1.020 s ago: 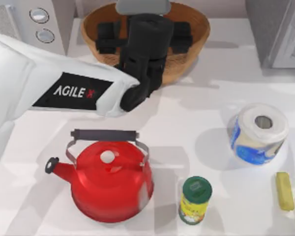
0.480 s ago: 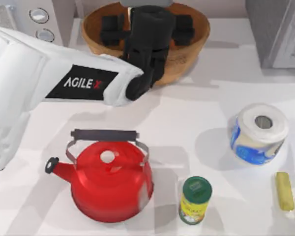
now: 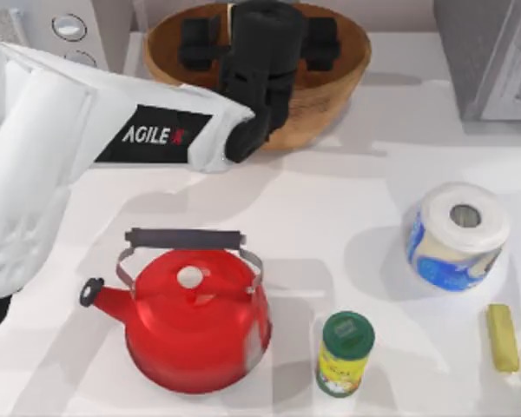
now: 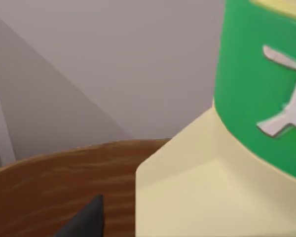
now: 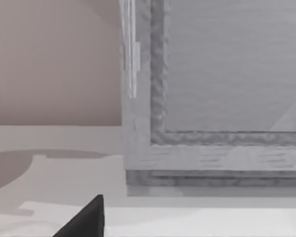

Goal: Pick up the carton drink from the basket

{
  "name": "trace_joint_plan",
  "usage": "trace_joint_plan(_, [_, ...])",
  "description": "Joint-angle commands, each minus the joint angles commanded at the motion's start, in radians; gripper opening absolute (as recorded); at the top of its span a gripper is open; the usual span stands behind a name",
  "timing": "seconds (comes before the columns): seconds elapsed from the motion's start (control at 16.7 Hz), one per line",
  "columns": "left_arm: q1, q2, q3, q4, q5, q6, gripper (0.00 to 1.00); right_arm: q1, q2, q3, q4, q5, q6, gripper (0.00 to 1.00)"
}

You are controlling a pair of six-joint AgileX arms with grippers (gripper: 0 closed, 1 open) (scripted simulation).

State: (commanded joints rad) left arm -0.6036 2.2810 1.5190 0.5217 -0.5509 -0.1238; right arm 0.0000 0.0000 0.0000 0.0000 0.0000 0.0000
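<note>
The basket [image 3: 346, 80], a round brown wooden bowl, stands at the back centre of the table. My left gripper [image 3: 262, 39] hangs over its middle, its black fingers spread wide to either side, open. The arm's black wrist hides the carton drink from above. In the left wrist view the carton drink [image 4: 212, 187] stands very close, pale yellow with a green top, upright against the basket wall [image 4: 64, 173], and one dark fingertip [image 4: 86, 219] sits beside it. The right wrist view has one fingertip [image 5: 86, 219] low and off to the side.
A red kettle [image 3: 195, 321] stands front left, a green-lidded yellow can [image 3: 345, 354] beside it. A paper roll [image 3: 458, 234] and a yellow bar [image 3: 502, 337] lie at the right. A white appliance [image 3: 69, 26] and a grey cabinet [image 3: 495, 52] flank the basket.
My left arm has reached farther toward the back, carrying the gripper deeper over the basket. Nothing else on the table has moved.
</note>
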Motion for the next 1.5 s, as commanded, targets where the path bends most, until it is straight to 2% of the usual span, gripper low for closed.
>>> trace_joint_plan(0.78, [0.0,0.0,0.0,0.0,0.0,0.0,0.02,0.0,0.0,0.0,0.0,0.0,0.0,1.0])
trace_joint_plan(1.5, [-0.004,-0.02,0.037,-0.035,-0.001,0.002,0.0,0.0,0.0,0.0,0.0,0.0,0.0,1.0])
